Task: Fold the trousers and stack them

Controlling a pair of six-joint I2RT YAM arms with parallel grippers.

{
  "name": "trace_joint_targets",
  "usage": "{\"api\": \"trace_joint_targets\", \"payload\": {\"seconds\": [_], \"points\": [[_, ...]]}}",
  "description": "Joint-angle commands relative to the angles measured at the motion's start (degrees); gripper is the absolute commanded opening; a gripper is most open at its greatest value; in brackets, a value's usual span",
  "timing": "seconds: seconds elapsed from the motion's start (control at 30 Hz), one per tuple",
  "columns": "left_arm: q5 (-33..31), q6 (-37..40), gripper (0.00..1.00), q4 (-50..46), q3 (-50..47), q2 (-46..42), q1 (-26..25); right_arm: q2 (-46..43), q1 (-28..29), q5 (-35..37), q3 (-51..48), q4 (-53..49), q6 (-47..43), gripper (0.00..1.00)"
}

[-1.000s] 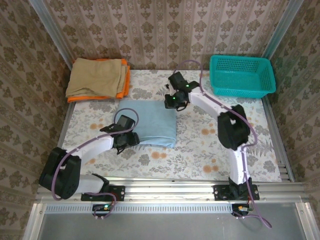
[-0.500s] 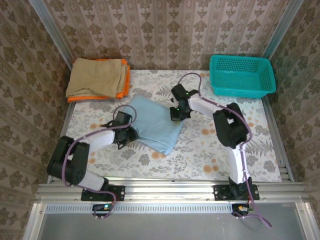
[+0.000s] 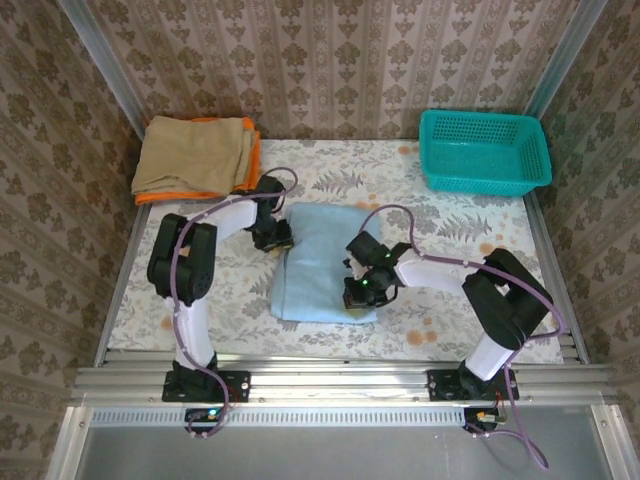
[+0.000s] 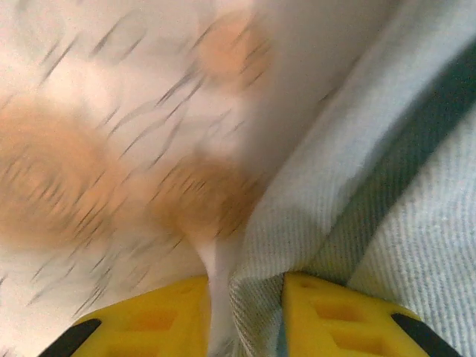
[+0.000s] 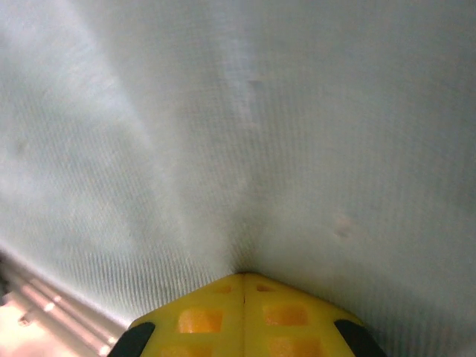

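Floral-print table (image 3: 450, 300), wallpapered walls. Near: right gripper (image 3: 360, 297) at near-right edge of pale light-blue soft-cloth trousers (image 3: 315, 255), yellow fingers (image 5: 201, 320) together, cloth pinched at tips. Trousers folded, table centre. Left gripper (image 3: 275, 240) at far-left corner, part open around cloth edge. Far left: tan-beige folded cloth (image 3: 195, 155) atop orange folded cloth (image 3: 150, 198). Far right: teal plastic mesh basket (image 3: 490, 182).

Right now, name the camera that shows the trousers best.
Top external: the trousers appear whole, a folded light-blue rectangle. Left wrist gives a close-up of one folded edge; right wrist, bare cloth weave at close range.
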Motion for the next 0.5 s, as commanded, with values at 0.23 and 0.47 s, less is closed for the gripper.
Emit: {"api": "trace_joint_targets", "payload": {"seconds": [0.23, 0.47], "points": [[-1.1, 11.0, 0.57, 2.1, -2.9, -9.3, 3.5, -6.3, -3.0, -0.8, 11.2, -7.2, 0.5, 0.10], [-10.9, 11.0, 0.64, -8.2, -11.0, -28.2, -1.8, -1.4, -12.9, 8.2, 19.9, -12.8, -6.7, 0.11]]}}
